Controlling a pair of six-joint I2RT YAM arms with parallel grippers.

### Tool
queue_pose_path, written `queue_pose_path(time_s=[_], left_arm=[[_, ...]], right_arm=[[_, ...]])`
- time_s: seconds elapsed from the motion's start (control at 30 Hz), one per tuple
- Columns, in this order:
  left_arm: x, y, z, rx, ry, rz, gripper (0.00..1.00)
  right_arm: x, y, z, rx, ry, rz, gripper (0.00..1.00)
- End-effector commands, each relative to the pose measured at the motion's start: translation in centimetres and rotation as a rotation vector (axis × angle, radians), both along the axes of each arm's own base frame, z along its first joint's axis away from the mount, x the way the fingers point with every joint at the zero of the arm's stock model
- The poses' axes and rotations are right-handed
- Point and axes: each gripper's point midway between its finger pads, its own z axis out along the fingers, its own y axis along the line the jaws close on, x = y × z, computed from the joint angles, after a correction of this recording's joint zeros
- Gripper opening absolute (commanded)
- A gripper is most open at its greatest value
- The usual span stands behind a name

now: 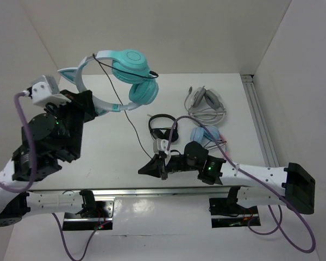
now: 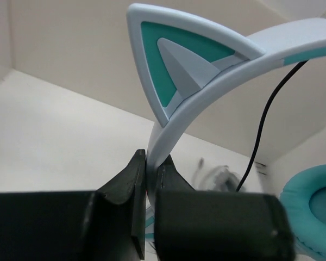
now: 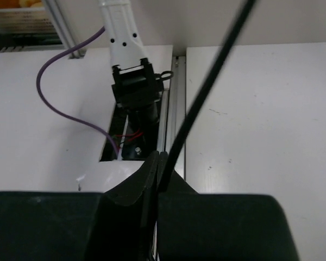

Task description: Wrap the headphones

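The headphones (image 1: 131, 76), with teal ear cups and a white cat-ear headband, hang in the air over the table's back left. My left gripper (image 1: 92, 107) is shut on the headband (image 2: 171, 133) just below a cat ear (image 2: 179, 60). One teal cup (image 2: 315, 212) shows at the lower right of the left wrist view. The thin black cable (image 1: 131, 126) runs from the cups down to my right gripper (image 1: 143, 171), well above the table's front middle. In the right wrist view that gripper (image 3: 162, 159) is shut on the cable (image 3: 206, 81), which runs taut up and away.
A small black pair of headphones (image 1: 162, 126) lies at mid-table. A grey pair (image 1: 206, 103) and a pink and light-blue pair (image 1: 206, 134) lie to its right. An aluminium rail (image 1: 261, 125) runs along the right side. White walls close in the table.
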Motion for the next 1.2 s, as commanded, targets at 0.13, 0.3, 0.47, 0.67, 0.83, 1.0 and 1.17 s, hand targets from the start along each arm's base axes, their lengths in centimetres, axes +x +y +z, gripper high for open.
queue_pose_path(time_s=[0.13,0.3,0.47,0.67,0.83,1.0,1.17], left_arm=[[1.0,3.4,2.7,0.023,-0.042,0.246,0.00],[2.7,4.4,1.4,0.143,-0.009,0.338,0.00],[4.0,2.7,-2.4,0.194,0.054,0.330,0.00],[5.3,2.0,-6.7,0.301,0.124,0.370,0.00],[7.6,3.2,-8.9,0.329,0.190,0.395,0.00],[9.9,3.8,-11.5,0.352,0.269,0.372,0.00],[12.1,3.4,-16.1,0.459,0.427,0.292,0.00]], right_arm=[[-4.2,1.8,3.4,0.065,-0.087,0.035,0.00],[-6.0,1.7,3.7,0.044,-0.106,0.033,0.06],[-6.7,1.4,4.2,0.047,-0.105,0.035,0.10],[-7.7,0.7,6.0,0.075,-0.111,0.085,0.15],[-7.9,0.2,6.7,0.081,-0.113,0.096,0.19],[-8.2,-0.2,7.4,0.102,-0.116,0.095,0.17],[-7.2,-0.9,8.1,0.077,-0.144,0.015,0.00]])
